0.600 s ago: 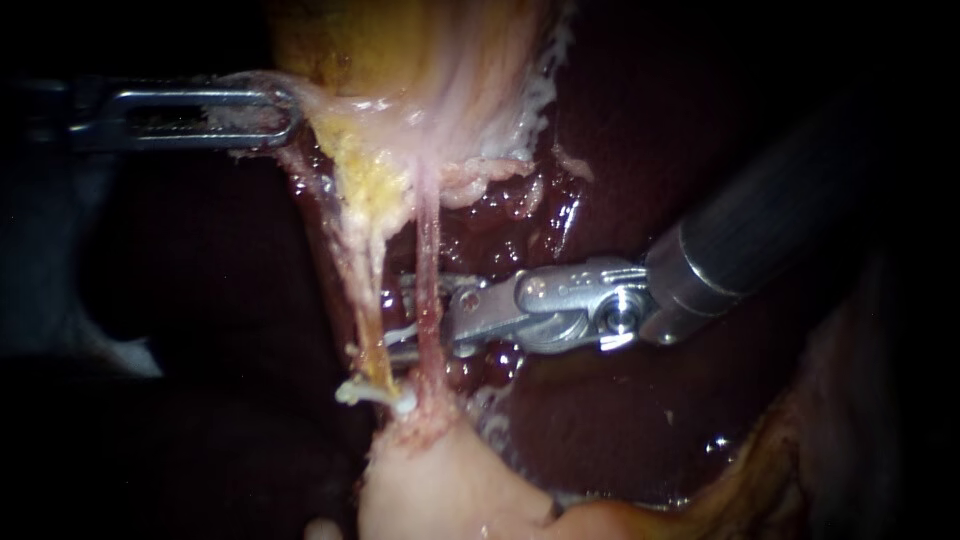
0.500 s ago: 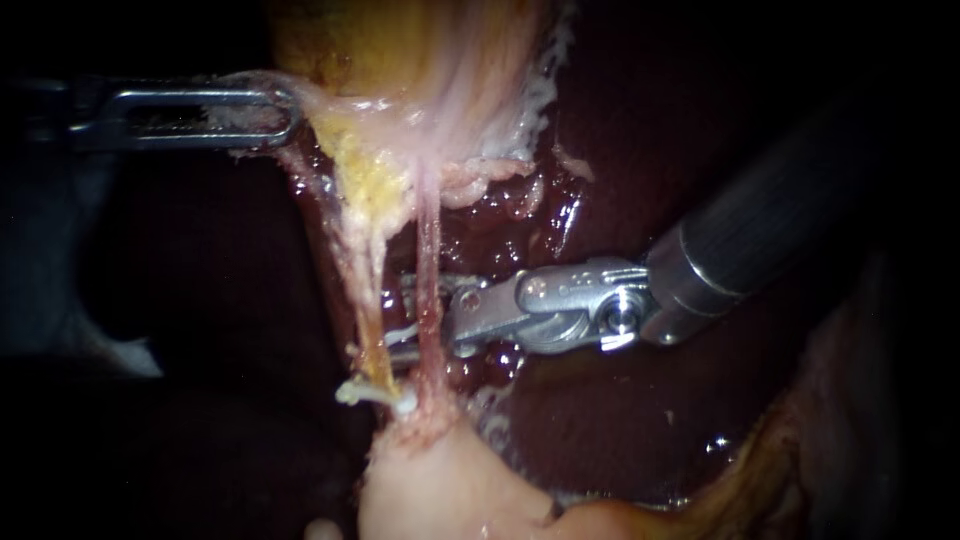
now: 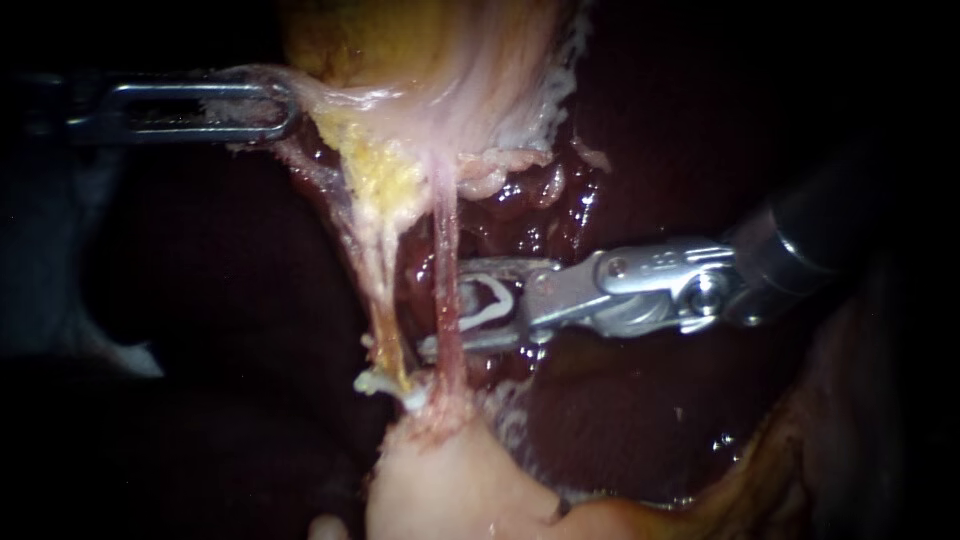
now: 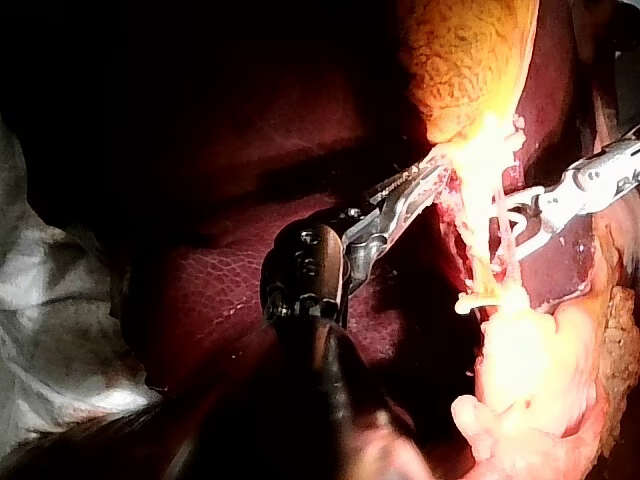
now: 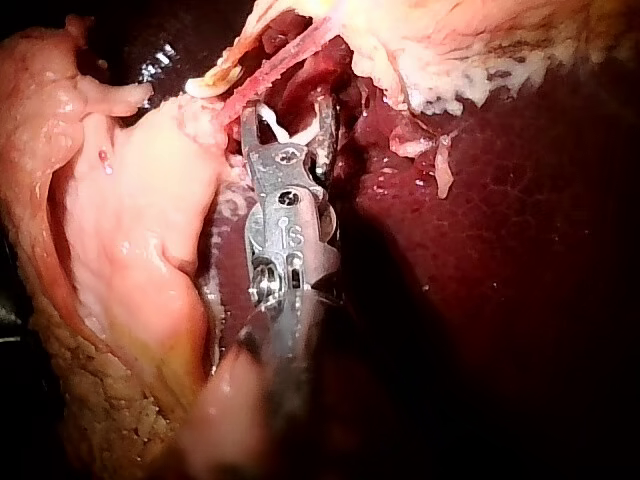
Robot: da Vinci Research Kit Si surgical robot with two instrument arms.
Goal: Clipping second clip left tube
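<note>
Two tubes run down from the yellow gallbladder [image 3: 420, 40] to a pale mound of tissue [image 3: 440, 480]. The left tube [image 3: 385, 300] is yellowish, and a white clip [image 3: 385, 385] sits across its lower end. My right instrument [image 3: 448, 305] comes in from the right. Its jaws stand apart with a white clip [image 3: 490, 300] held between them, and they reach behind the pink right tube [image 3: 445, 230], short of the left tube. The right wrist view shows this clip [image 5: 290, 128] between the jaws [image 5: 287, 108]. My left instrument [image 3: 275, 110] is shut on the gallbladder's edge and pulls it left.
Dark red liver [image 3: 620, 420] lies behind and below the tubes. White frayed tissue [image 3: 540, 100] hangs along the gallbladder's right side. In the left wrist view my left instrument [image 4: 420, 185] grips tissue beside the tubes, with the right instrument [image 4: 515, 215] opposite.
My right instrument has drawn back to the right; its jaw tips no longer reach the left tube and the loaded clip now shows. The left instrument holds as before.
</note>
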